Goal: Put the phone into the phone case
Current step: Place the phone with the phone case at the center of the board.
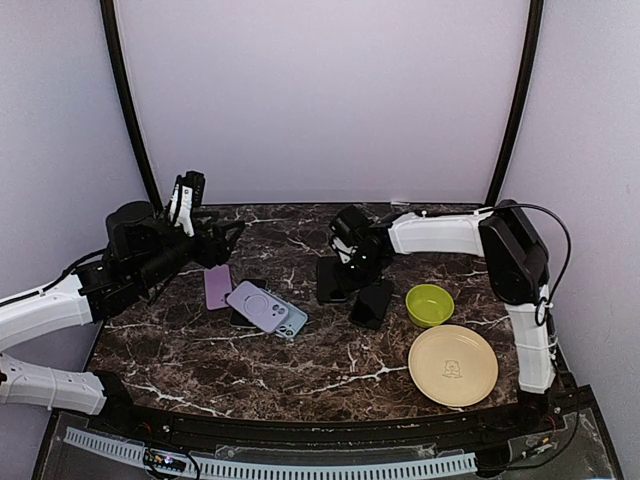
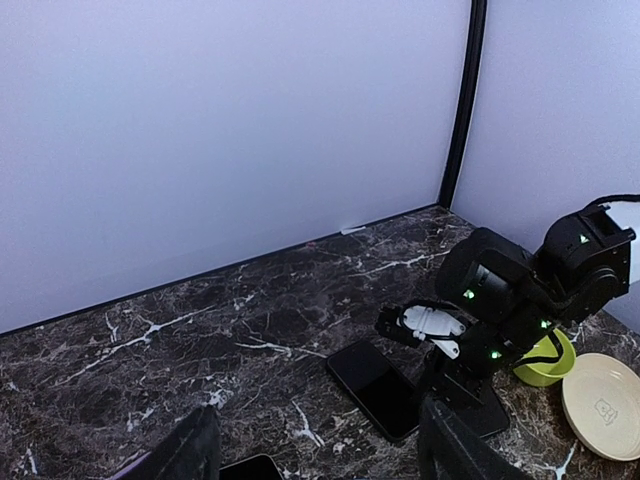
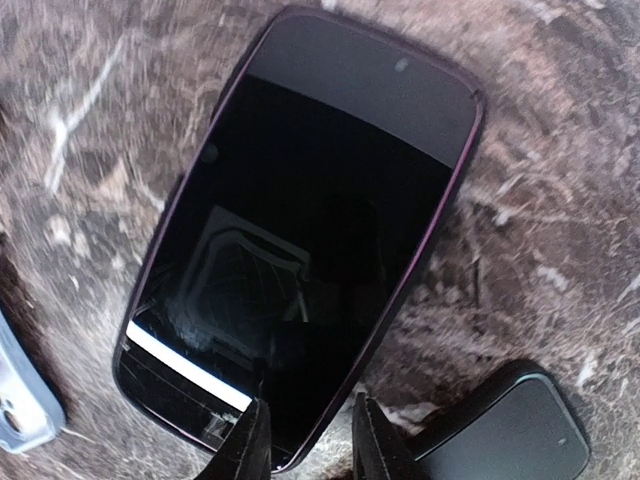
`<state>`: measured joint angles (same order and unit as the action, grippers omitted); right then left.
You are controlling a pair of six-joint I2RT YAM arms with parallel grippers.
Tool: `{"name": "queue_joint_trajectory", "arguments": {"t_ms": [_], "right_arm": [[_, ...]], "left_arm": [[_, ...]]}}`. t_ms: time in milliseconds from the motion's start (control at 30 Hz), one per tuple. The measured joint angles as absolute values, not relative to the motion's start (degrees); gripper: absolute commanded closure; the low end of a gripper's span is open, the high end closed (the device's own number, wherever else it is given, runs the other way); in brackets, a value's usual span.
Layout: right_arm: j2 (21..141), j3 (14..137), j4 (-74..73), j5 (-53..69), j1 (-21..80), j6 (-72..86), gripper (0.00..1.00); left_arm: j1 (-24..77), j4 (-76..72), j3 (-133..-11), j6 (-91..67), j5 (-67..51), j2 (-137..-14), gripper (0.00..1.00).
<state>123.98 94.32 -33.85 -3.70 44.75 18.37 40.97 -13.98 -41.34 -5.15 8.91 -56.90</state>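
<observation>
While the right claw (image 3: 312, 445) hung low over the dark, white-veined marble tabletop (image 1: 330, 355), its two fingertips (image 3: 250, 440) stood a narrow gap apart above the near rim of a black glass-fronted phone with a dark purple edge (image 3: 310, 220). They were not closed on anything that the right wrist view made plain. That phone lay flat, screen up, just toward 12 o'clock from the tabletop's centre. A second black rectangular slab (image 1: 372, 303) lay at its 4 o'clock, just beside it; whether the two touched could not be told. At about 9 o'clock from the centre lay a lavender phone case with a ring printed on its back (image 1: 256, 303). It rested partly over a pale blue case-like piece (image 1: 296, 323), which jutted out at its 4 o'clock. A flat pink-purple rectangle (image 1: 218, 287) lay at the lavender case's 10 o'clock, close by. The phone and the lavender case were well apart, with bare marble between them. The left claw (image 2: 325, 455) was held above the tabletop at about 10 o'clock, pointing across toward the right arm. Its fingers were spread wide with nothing between them. A small lime-green bowl (image 1: 430, 304) stood at 3 o'clock. A round cream plate with a faint emblem in its middle (image 1: 453, 366) lay at the bowl's 5 o'clock, just beside it.
</observation>
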Motion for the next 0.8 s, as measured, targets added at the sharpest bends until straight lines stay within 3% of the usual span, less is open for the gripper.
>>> {"name": "queue_joint_trajectory", "arguments": {"t_ms": [233,800], "right_arm": [[126.28,97.36,-37.41,-7.9,47.11,16.99,0.81],[125.97,92.62,-33.52,-13.41,49.17,16.62,0.85]], "left_arm": [[40.97,-13.96,-41.34,-5.13,8.91,-57.34,0.31],[40.34,-13.56,-41.98,-4.86,8.95,-58.46,0.31]]}}
